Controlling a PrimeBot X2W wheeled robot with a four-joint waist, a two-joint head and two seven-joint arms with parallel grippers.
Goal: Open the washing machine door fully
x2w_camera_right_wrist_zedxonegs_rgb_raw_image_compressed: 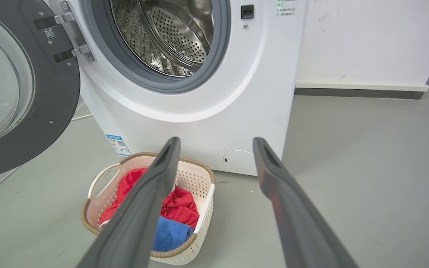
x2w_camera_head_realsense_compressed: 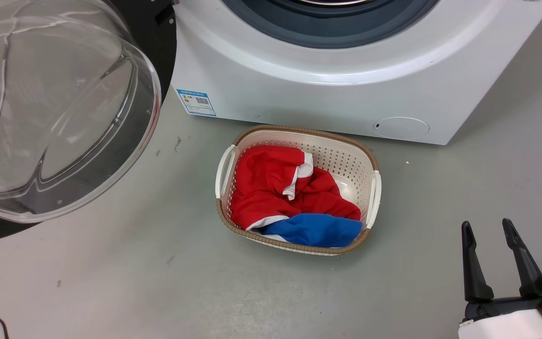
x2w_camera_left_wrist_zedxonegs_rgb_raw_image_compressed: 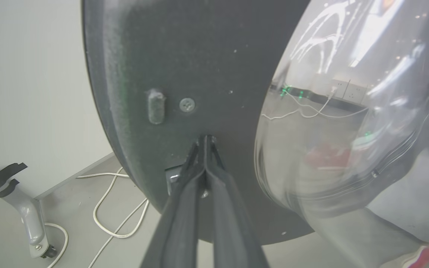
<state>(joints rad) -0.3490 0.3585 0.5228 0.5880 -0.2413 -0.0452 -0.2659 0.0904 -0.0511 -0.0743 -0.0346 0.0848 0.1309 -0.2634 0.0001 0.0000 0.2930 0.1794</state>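
Observation:
The washing machine door stands swung out to the left on its metal hinge (x2w_camera_right_wrist_zedxonegs_rgb_raw_image_compressed: 71, 50). In the head view its clear glass bowl (x2w_camera_head_realsense_compressed: 54, 108) bulges toward me at upper left, and the right wrist view shows the door's black ring (x2w_camera_right_wrist_zedxonegs_rgb_raw_image_compressed: 56, 96). The white washing machine (x2w_camera_head_realsense_compressed: 299, 89) has its steel drum (x2w_camera_right_wrist_zedxonegs_rgb_raw_image_compressed: 169, 33) exposed. My left gripper (x2w_camera_left_wrist_zedxonegs_rgb_raw_image_compressed: 205, 143) is shut, its tips pressed against the door's black inner face (x2w_camera_left_wrist_zedxonegs_rgb_raw_image_compressed: 162, 56) beside the glass bowl (x2w_camera_left_wrist_zedxonegs_rgb_raw_image_compressed: 348, 130). My right gripper (x2w_camera_head_realsense_compressed: 487, 228) (x2w_camera_right_wrist_zedxonegs_rgb_raw_image_compressed: 216, 143) hangs open and holds nothing, low on the right, well away from the door.
A white laundry basket (x2w_camera_head_realsense_compressed: 299, 130) (x2w_camera_right_wrist_zedxonegs_rgb_raw_image_compressed: 205, 208) with red and blue clothes sits on the grey floor just before the machine. White cables (x2w_camera_left_wrist_zedxonegs_rgb_raw_image_compressed: 102, 219) and a grey stand (x2w_camera_left_wrist_zedxonegs_rgb_raw_image_compressed: 24, 212) lie beyond the door. A wall with a dark baseboard (x2w_camera_right_wrist_zedxonegs_rgb_raw_image_compressed: 359, 92) stands right of the machine.

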